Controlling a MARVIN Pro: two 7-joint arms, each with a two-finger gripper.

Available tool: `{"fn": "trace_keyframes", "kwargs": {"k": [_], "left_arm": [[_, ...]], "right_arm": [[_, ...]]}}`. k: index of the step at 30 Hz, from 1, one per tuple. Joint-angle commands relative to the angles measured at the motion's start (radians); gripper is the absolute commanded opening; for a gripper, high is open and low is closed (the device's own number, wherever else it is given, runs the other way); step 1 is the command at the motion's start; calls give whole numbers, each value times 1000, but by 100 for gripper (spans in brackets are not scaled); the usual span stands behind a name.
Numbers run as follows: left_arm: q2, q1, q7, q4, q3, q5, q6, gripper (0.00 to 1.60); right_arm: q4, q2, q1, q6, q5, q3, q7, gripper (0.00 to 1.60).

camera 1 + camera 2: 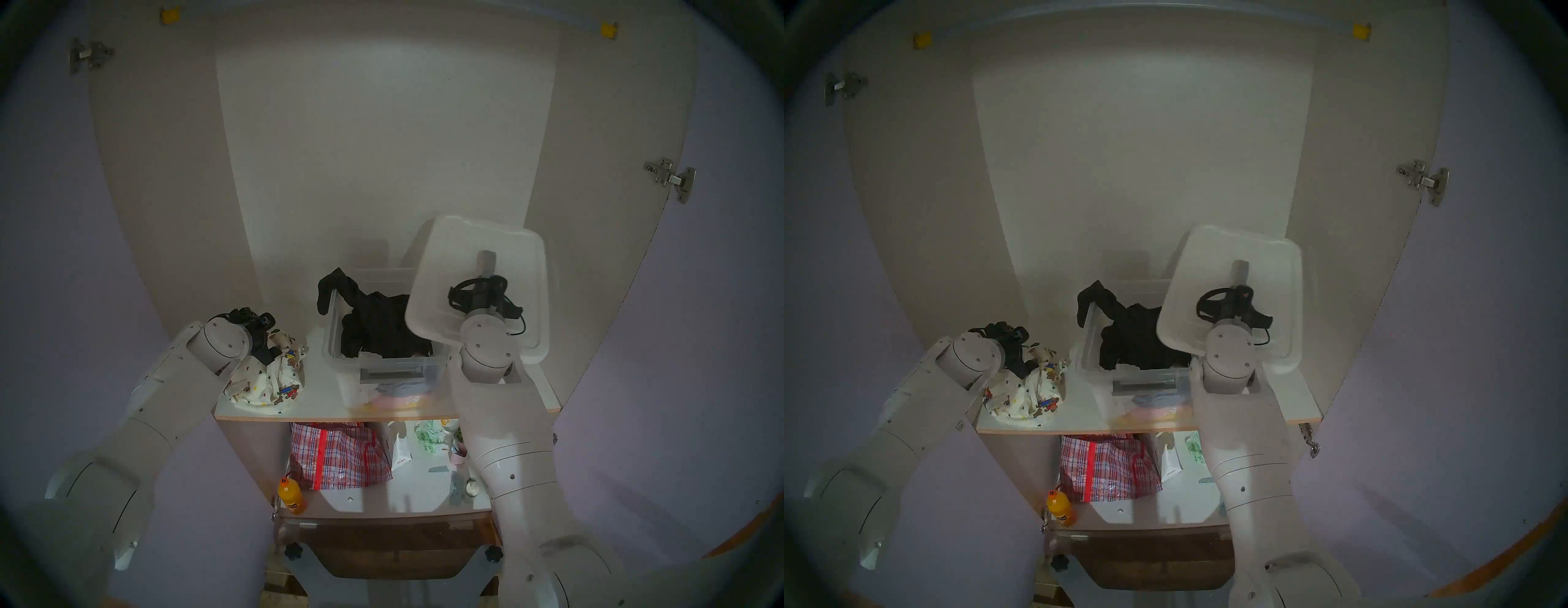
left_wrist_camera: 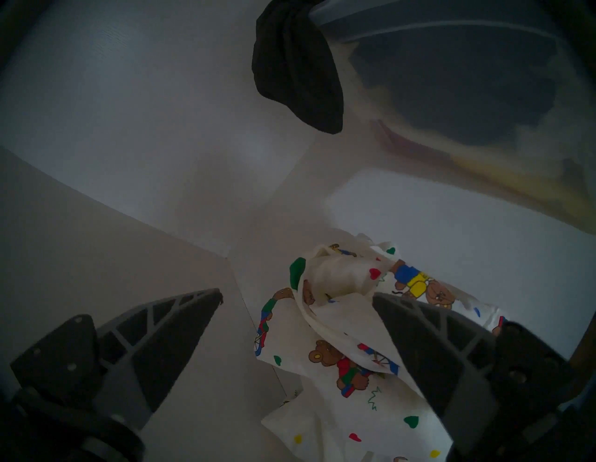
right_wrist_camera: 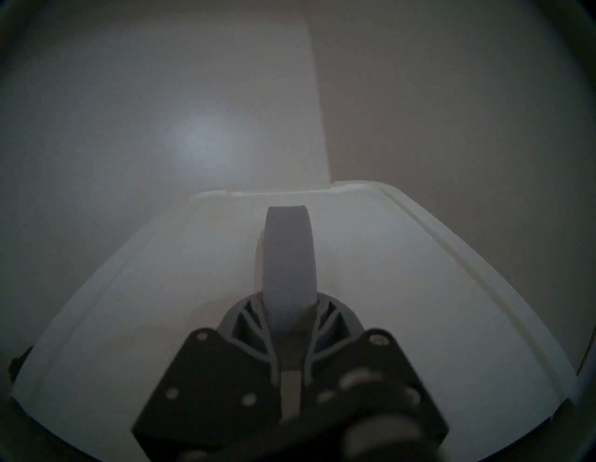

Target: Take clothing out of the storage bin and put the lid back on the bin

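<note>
Shelf [image 1: 322,395]: white cupboard board, bin [image 1: 339,361] sits mid-shelf, no lid on it yet
Clothing [image 1: 271,382]: already out, piled left of the bin
Left gripper [image 2: 296,300]: fingers spread wide, parked over the clothing, holding nothing
Right gripper [image 3: 288,309]: clamped on the lid [image 1: 441,271] by its grey handle [image 3: 287,258], lid tilted up over the bin's right end
Black garment [image 1: 335,288]: flopped over the bin's back-left rim
Risk: lid probably lands on that fabric and won't seat; tilted lid could also catch the rim and shove the bin

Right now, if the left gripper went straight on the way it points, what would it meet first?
Probably the shelf just past the teddy-bear garment, which lies partly between the open jaws of the left gripper; then the cupboard's back wall. Depth is unclear.
</note>
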Motion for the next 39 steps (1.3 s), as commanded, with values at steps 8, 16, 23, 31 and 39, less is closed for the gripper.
{"fn": "trace_keyframes", "kwargs": {"k": [8, 16, 23, 31, 39], "left_arm": [[1, -28, 2, -23, -8, -2, -6, 160], [1, -28, 2, -22, -8, -2, -6, 160], [1, -28, 2, -22, -8, -2, -6, 160], [1, -28, 2, -23, -8, -2, -6, 160], [1, -28, 3, -22, -8, -2, -6, 160]], "right_arm": [[68, -51, 81, -2, 90, -106, 70, 0], [266, -126, 186, -3, 111, -159, 43, 0], [435, -198, 282, -15, 109, -155, 32, 0], [458, -179, 270, -72, 85, -208, 31, 0], [493, -158, 331, -81, 51, -202, -22, 0]]}}
